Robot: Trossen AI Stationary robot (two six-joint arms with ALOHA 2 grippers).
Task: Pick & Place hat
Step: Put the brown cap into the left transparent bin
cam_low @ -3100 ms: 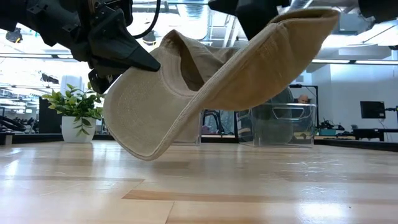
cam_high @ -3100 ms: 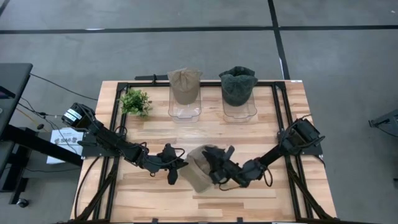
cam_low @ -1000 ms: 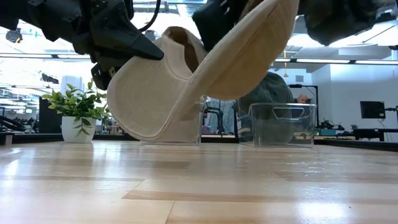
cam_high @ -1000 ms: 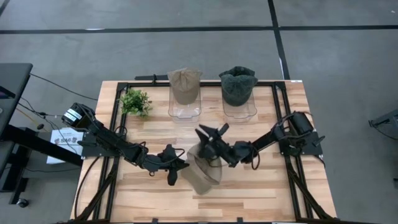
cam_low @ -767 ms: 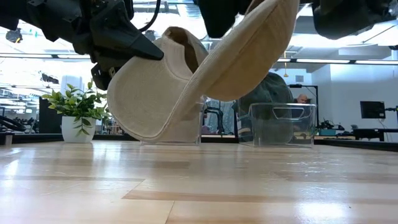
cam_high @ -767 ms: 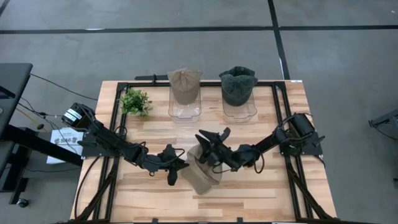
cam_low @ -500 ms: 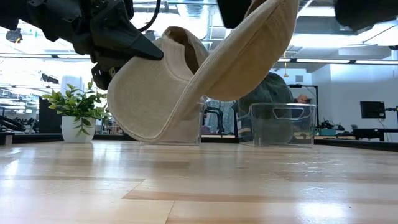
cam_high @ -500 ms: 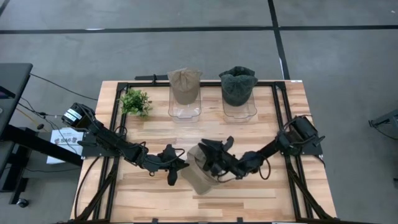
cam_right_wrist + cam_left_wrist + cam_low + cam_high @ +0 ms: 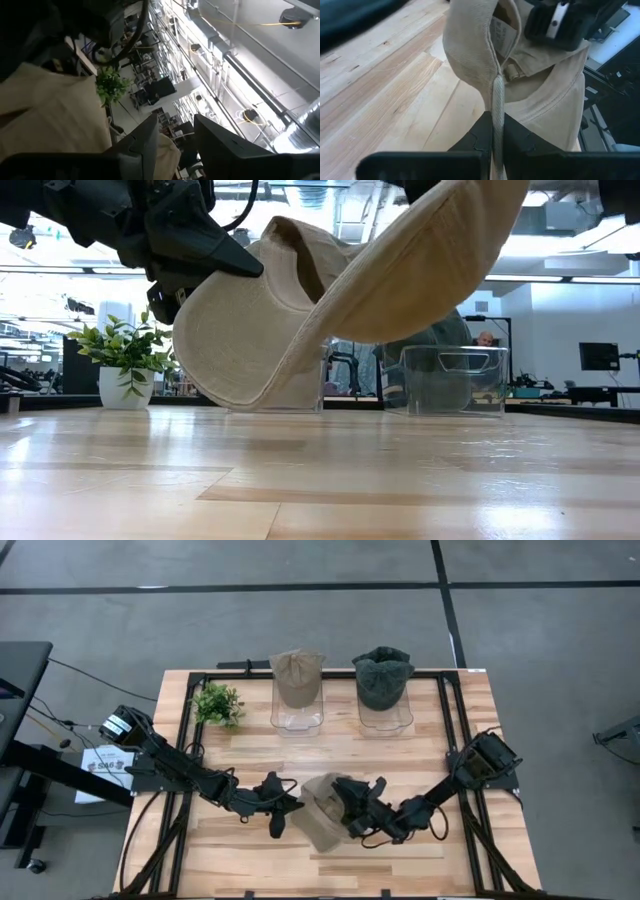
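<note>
Right end effector (image 9: pixel 352 802) is still at hat (image 9: pixel 318 810) at front-centre of worktop (image 9: pixel 250 750); fingers parted, gripping nothing. Likely lining up fresh hold. Left end effector (image 9: pixel 283 806) stays clenched on hat edge, seam pinched between fingers (image 9: pixel 479 137). Hat beige, soft, tilted, brim up, held clear of wood. Hat's tilt barely changed, brim slightly flatter. Two stands behind already carry hats; placement not yet begun.

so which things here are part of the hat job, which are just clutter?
In the job:
- beige hat, clamped by left gripper
- right gripper, at the hat
- two clear stands, already hatted

Lying about:
- small plant
- paper sheet beside table
</note>
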